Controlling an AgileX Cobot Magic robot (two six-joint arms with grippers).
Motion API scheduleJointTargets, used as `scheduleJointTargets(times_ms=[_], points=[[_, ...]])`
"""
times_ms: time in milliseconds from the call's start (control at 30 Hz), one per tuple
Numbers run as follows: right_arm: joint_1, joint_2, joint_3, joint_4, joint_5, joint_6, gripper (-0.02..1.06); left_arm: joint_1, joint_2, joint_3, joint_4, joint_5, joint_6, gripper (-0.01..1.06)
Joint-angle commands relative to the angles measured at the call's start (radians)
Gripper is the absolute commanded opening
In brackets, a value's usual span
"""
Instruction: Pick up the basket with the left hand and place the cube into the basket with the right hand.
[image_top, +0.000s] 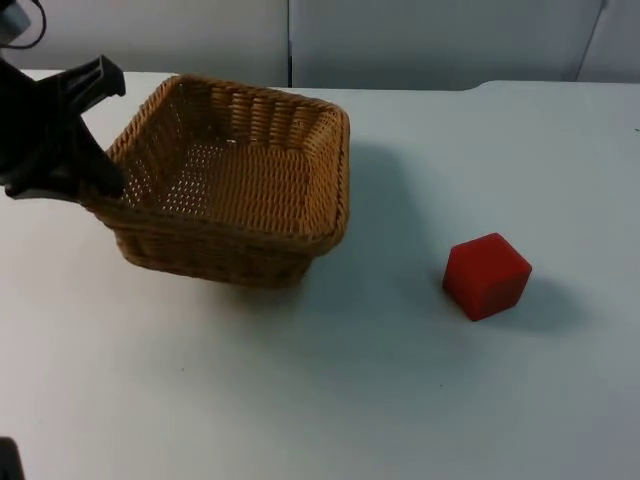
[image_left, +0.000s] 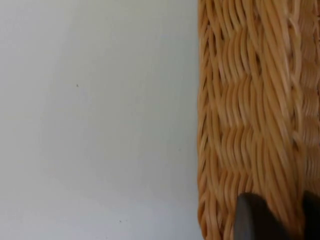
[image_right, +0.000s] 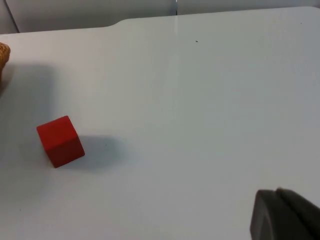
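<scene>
Top view, basket (image_top: 235, 180): woven wicker, square, open side up, at the left half of the white tabletop (image_top: 330, 400); the side by the arm looks raised a little, with a shadow cast to its right.
Top view, left gripper (image_top: 100, 185): at the basket's left rim, black fingers clenched on the wicker wall, one finger (image_top: 95, 80) visible above the rim's near corner.
Top view, cube (image_top: 487, 276): red, resting on the tabletop, well apart from the basket, to its right and nearer the camera.
Top view, partition wall (image_top: 420, 40): grey, behind the tabletop's far edge.
Left wrist view, basket (image_left: 255, 115): wicker wall seen close, running alongside bare tabletop (image_left: 95, 120).
Left wrist view, left gripper fingertip (image_left: 255, 220): black, pressed against the weave; grasp on the wall.
Right wrist view, cube (image_right: 60, 141): red, alone on the tabletop (image_right: 200, 110), shadow to one side.
Right wrist view, basket (image_right: 4, 57): a sliver of wicker at the frame's edge, apart from the cube.
Right wrist view, right gripper (image_right: 285, 215): one black fingertip seen, far from the cube; shut on nothing; arm waiting.
</scene>
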Motion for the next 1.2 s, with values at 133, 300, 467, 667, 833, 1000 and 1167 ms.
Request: scheduleJointTargets(times_ms=[133, 300, 467, 667, 833, 1000, 1167], points=[[0.003, -0.004, 0.009, 0.002, -0.004, -0.005, 0.0, -0.002, -0.067, 0.074, -0.284, 0.012, 0.266, 0.0], [0.003, -0.004, 0.009, 0.002, -0.004, -0.005, 0.0, -0.002, -0.099, 0.127, -0.464, 0.045, 0.435, 0.0], [0.003, -0.004, 0.009, 0.002, -0.004, -0.005, 0.0, -0.002, -0.101, 0.127, -0.48, 0.064, 0.452, 0.0], [0.003, -0.004, 0.009, 0.002, -0.004, -0.005, 0.0, -0.002, -0.101, 0.127, -0.484, 0.066, 0.452, 0.0], [0.003, -0.004, 0.009, 0.002, -0.004, -0.005, 0.0, -0.002, -0.101, 0.127, -0.484, 0.066, 0.452, 0.0], [0.003, -0.004, 0.009, 0.002, -0.004, -0.005, 0.0, -0.002, -0.101, 0.127, -0.484, 0.066, 0.452, 0.0], [0.003, -0.004, 0.009, 0.002, -0.004, -0.005, 0.0, -0.002, -0.101, 0.127, -0.484, 0.066, 0.452, 0.0]])
